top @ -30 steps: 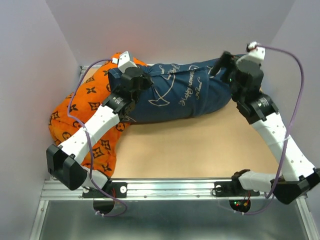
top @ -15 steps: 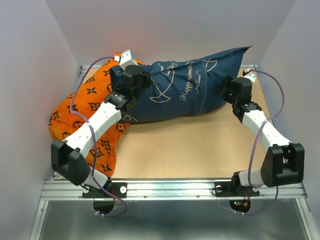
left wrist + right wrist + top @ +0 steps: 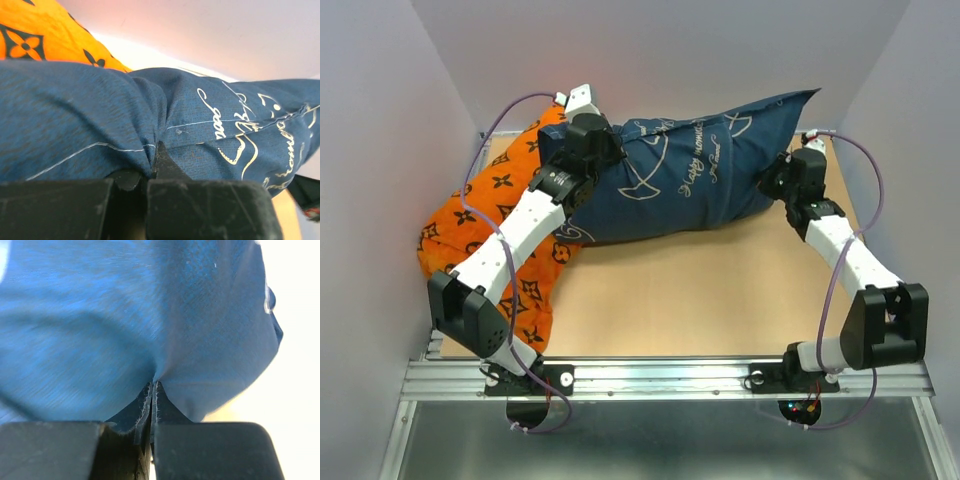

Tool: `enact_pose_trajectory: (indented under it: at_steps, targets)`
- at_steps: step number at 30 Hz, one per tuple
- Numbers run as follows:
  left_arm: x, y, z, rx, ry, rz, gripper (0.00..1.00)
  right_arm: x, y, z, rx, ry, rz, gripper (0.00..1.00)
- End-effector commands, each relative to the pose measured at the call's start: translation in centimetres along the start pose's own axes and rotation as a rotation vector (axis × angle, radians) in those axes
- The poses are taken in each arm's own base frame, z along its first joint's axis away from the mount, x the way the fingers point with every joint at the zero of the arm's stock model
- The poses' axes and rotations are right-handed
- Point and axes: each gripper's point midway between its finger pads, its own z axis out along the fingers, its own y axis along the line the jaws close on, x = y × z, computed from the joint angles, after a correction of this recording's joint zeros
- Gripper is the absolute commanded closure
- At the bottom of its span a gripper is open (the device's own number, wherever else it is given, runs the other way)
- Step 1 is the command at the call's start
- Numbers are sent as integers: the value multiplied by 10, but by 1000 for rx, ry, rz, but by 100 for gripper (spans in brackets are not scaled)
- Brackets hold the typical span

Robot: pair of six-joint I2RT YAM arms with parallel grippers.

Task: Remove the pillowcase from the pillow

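Navy pillowcase point(image 3: 690, 180) with white line drawings and script; orange cushion point(image 3: 490, 225) with black motifs.

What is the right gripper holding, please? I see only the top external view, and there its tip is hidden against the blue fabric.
Observer: In the right wrist view the right gripper is shut on a pinched fold of the pillowcase.
Operator: And the left gripper?
Observer: The left wrist view shows the left gripper shut on a fold of the pillowcase too, beside a thin white line.
Operator: Does any wrist view show the pillow itself?
Observer: No. Both show only blue fabric; the left one also shows the orange cushion behind it.
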Motion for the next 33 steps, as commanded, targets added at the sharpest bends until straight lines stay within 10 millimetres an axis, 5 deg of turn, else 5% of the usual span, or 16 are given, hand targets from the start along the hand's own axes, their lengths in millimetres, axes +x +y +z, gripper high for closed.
enact_pose_trajectory:
  at_steps: [1, 6, 11, 14, 16, 17, 18, 21, 24, 25, 29, 33]
  targets:
    - [-40, -7, -14, -26, -35, 106, 100, -64, 62, -58, -131, -70, -19, 100]
    - [-37, -9, -6, -52, 32, 177, 100, -111, 89, -118, -142, -128, -62, 99]
    - [-29, -8, 6, -76, 79, 221, 100, -119, 94, -138, -138, -114, -87, 99]
    - [-26, -12, 13, -71, 98, 223, 100, -91, 67, -114, -57, -46, -98, 93]
    - [-20, -10, 15, -71, 110, 224, 100, -71, 59, -89, -56, -3, -103, 71]
    - [-19, -10, 15, -70, 107, 223, 100, -46, 49, -76, -61, 52, -101, 62]
    - [-17, -9, 16, -71, 110, 222, 100, -45, 53, -63, -97, 31, -102, 44]
    - [-7, -2, 20, -87, 132, 236, 100, -28, 46, -38, -125, 32, -99, 29]
    - [1, 3, 22, -99, 148, 252, 100, -22, 45, -19, -169, 11, -84, 24]
    - [5, 6, 23, -106, 157, 257, 100, -9, 34, -11, -147, 45, -75, 23]
    - [8, 10, 25, -113, 158, 261, 100, -5, 12, 9, -115, -1, -36, 15]
    - [10, 10, 26, -109, 160, 260, 100, 11, -2, 26, -149, -30, 26, 19]
